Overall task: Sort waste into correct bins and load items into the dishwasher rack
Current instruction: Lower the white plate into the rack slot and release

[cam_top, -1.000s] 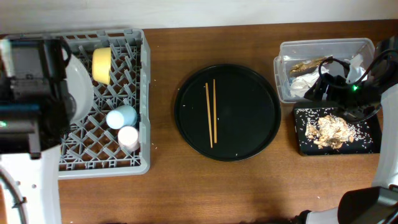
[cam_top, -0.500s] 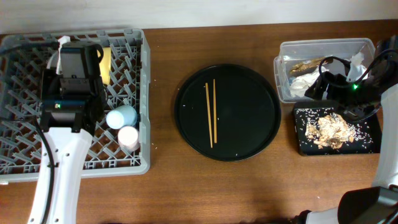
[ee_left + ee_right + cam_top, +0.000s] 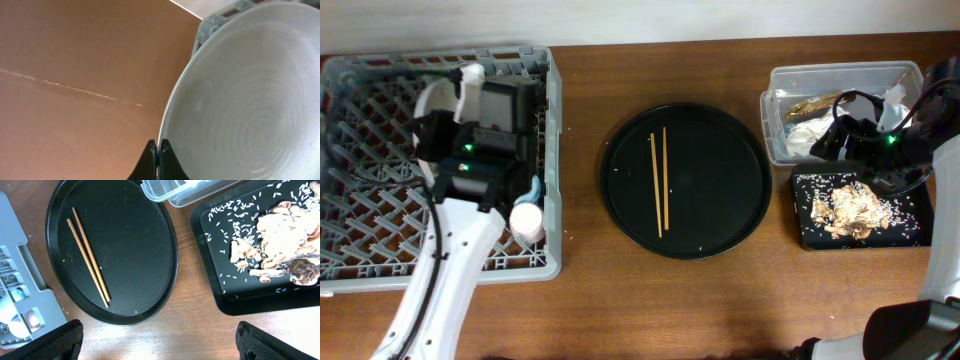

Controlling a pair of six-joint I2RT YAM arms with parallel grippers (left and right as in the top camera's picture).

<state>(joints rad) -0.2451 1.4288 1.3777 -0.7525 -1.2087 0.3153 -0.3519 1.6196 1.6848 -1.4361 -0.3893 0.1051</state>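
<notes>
My left gripper (image 3: 158,150) is shut on the rim of a white plate (image 3: 250,95). It holds the plate over the back of the grey dishwasher rack (image 3: 552,150). In the overhead view the plate (image 3: 430,100) shows as a white edge left of the left arm (image 3: 485,130). Two chopsticks (image 3: 660,182) lie on the round black tray (image 3: 720,200), and they also show in the right wrist view (image 3: 89,255). My right gripper (image 3: 160,340) is open and empty. It hovers by the black food-scrap tray (image 3: 810,228).
A pink cup (image 3: 527,222) and a partly hidden blue cup (image 3: 531,188) sit in the rack's right side. A clear bin (image 3: 775,120) with wrappers stands at the back right. Rice and scraps cover the black rectangular tray (image 3: 220,280).
My left arm has swung right across the rack with the plate, which has turned more edge-on. It now covers the yellow item. The right arm has not moved.
</notes>
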